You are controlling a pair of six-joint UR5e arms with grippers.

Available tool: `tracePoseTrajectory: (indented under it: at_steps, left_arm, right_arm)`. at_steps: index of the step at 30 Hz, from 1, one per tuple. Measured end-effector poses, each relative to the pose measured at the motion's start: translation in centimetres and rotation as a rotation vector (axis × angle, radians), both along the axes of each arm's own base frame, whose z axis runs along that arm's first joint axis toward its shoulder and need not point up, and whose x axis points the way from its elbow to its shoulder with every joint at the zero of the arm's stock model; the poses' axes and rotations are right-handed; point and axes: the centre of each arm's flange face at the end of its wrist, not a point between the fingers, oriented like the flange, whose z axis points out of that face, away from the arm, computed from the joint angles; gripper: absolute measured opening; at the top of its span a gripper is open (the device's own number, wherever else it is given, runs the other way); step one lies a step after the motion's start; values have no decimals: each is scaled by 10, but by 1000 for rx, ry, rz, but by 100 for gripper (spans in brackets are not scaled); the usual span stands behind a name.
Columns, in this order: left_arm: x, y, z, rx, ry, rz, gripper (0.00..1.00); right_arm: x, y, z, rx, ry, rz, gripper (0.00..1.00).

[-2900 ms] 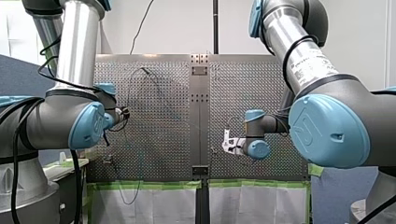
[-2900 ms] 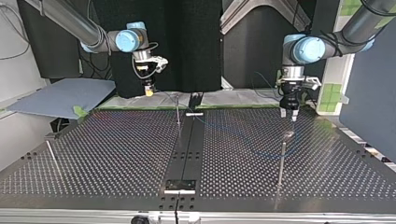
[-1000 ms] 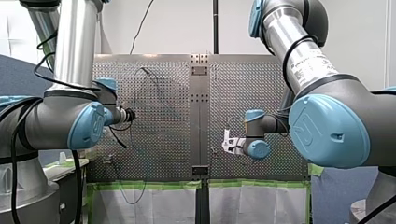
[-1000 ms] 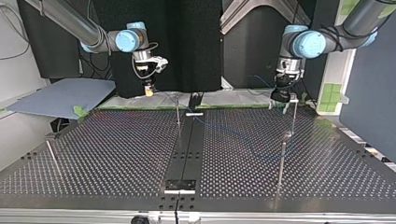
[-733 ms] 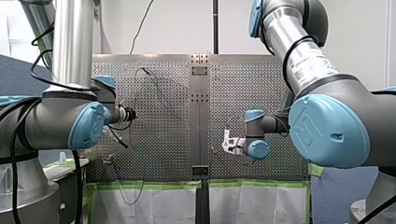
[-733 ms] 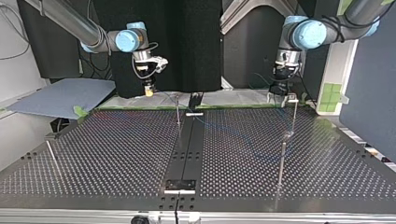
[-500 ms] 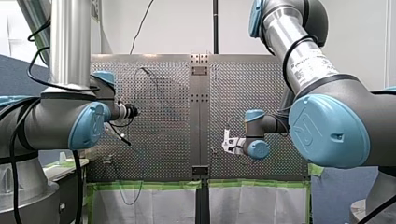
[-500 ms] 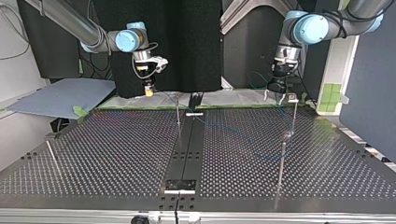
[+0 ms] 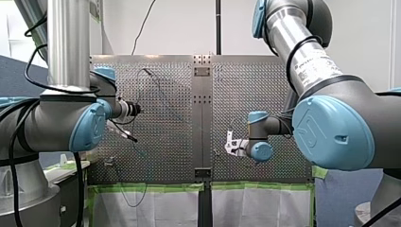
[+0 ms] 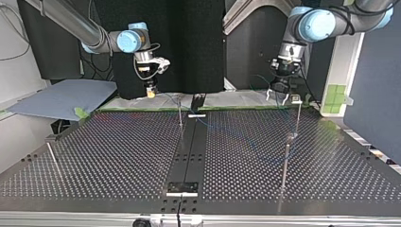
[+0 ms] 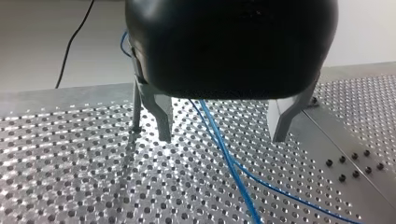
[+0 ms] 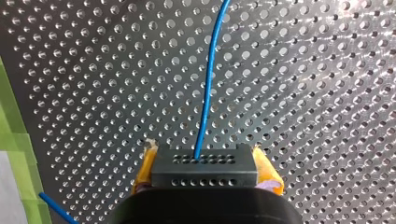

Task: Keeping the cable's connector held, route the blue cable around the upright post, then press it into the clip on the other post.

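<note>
In the right wrist view my right gripper (image 12: 203, 169) is shut on the black connector (image 12: 203, 167), its yellow pads on both sides. The blue cable (image 12: 208, 79) leaves the connector and runs ahead over the perforated table. In the top view that gripper (image 10: 150, 91) hangs at the far left edge. My left gripper (image 11: 223, 133) is open; the blue cable (image 11: 224, 149) passes loosely between its fingers (image 11: 161, 122), touching neither. In the top view it (image 10: 278, 93) hovers tilted beside the clip post (image 10: 297, 113). Whether the cable sits in the clip I cannot tell.
More thin upright posts stand in the top view: one near the middle (image 10: 179, 112), one nearer the camera at the right (image 10: 284, 166), one at the left edge (image 10: 52, 158). A dark rail (image 10: 189, 151) splits the table. Green tape lines the far edge.
My left gripper has risen and swung away from the clip post, towards the table's far edge in the top view. My right arm has kept still with the connector.
</note>
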Motion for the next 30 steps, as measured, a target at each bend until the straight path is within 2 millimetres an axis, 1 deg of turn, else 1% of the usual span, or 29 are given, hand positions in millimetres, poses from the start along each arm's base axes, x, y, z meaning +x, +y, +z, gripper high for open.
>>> tracePoseTrajectory:
  at_steps: [3, 6, 21, 24, 30]
  left_arm:
    - [-6, 1, 1, -26, 11, 12, 100]
    - [-10, 2, 7, -52, 15, 22, 100]
    - [-25, 1, 45, -166, -29, 8, 100]
    - [-28, 1, 54, -191, -41, 11, 100]
    - [-27, 2, 82, -235, -96, 5, 100]
  right_arm:
    - [0, 0, 0, -1, -1, 0, 0]
    - [0, 0, 0, -1, -1, 0, 0]
    - [0, 0, 0, -1, -1, 0, 0]
    - [0, 0, 0, -1, -1, 0, 0]
    - [0, 0, 0, -2, -1, 0, 0]
